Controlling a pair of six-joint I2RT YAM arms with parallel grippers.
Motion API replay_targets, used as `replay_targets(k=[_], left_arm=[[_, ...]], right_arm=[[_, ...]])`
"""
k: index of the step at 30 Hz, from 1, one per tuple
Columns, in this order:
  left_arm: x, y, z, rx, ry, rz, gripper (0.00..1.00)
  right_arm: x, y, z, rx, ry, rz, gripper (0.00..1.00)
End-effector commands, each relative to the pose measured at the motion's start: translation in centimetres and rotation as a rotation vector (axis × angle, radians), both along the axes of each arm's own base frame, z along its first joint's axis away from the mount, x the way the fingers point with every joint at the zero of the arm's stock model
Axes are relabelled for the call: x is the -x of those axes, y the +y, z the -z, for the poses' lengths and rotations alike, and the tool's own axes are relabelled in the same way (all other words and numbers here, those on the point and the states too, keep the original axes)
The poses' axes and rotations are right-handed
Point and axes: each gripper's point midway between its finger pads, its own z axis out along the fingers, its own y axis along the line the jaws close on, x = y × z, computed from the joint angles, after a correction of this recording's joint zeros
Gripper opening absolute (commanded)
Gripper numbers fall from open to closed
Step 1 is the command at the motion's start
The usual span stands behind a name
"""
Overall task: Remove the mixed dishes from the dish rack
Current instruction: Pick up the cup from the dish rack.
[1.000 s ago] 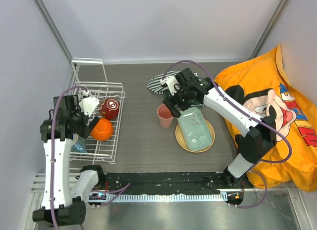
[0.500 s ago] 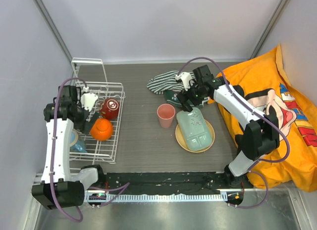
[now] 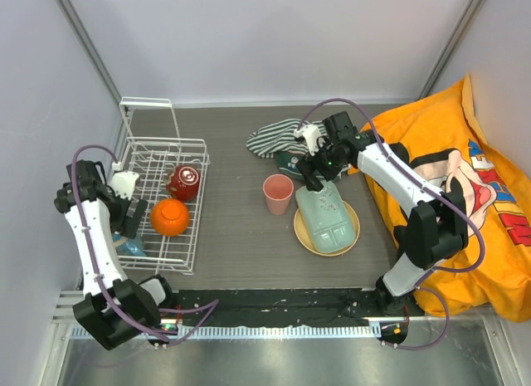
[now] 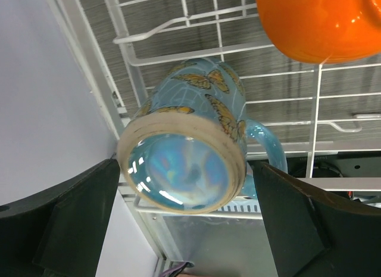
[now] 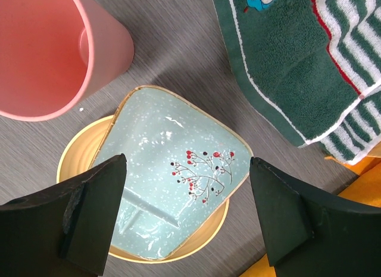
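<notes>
The white wire dish rack stands at the left. In it are a dark red bowl, an orange round dish and a blue butterfly mug. My left gripper is open at the rack's near left; in the left wrist view the mug stands upside down between the spread fingers, untouched. The pink cup stands on the table. The pale green tray lies on the tan plate. My right gripper is open and empty above the tray. No cream bowl shows.
A striped green-white cloth lies behind the cup and tray, and shows in the right wrist view. A large orange cartoon cloth covers the right side. Grey walls close in the left and the back. The rack's upright frame stands at its far end.
My left arm has swung back toward the near left, and its gripper now sits over the blue mug. My right gripper has moved away from the pink cup to above the tray.
</notes>
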Motion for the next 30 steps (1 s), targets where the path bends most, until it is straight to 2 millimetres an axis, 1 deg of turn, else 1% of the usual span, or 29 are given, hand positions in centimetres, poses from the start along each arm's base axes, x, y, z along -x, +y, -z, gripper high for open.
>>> replay_targets(k=[1, 6, 12, 16, 23, 30], left_arm=[[-0.9, -0.3, 1.5, 0.057, -0.034, 0.052, 1.00], [-1.2, 0.6, 2.9, 0.094, -0.046, 0.053, 1.00], [-0.9, 1.7, 3.8, 0.154, -0.054, 0.048, 1.00], [-0.4, 1.3, 4.3, 0.209, -0.060, 0.053, 1.00], [0.4, 0.3, 4.6, 0.237, -0.063, 0.080, 0.99], [0.5, -0.6, 4.0, 0.252, -0.086, 0.095, 0.96]], right_arm=[[0.4, -0.3, -1.5, -0.002, -0.023, 0.026, 0.88], [0.6, -1.1, -1.2, 0.028, -0.012, 0.061, 0.88], [0.6, -1.7, -0.6, 0.056, 0.007, 0.094, 0.88], [0.4, -2.0, -0.4, 0.073, 0.016, 0.112, 0.88], [0.1, -2.1, 0.0, 0.080, 0.033, 0.128, 0.88], [0.4, -2.1, 0.5, 0.086, 0.051, 0.131, 0.88]])
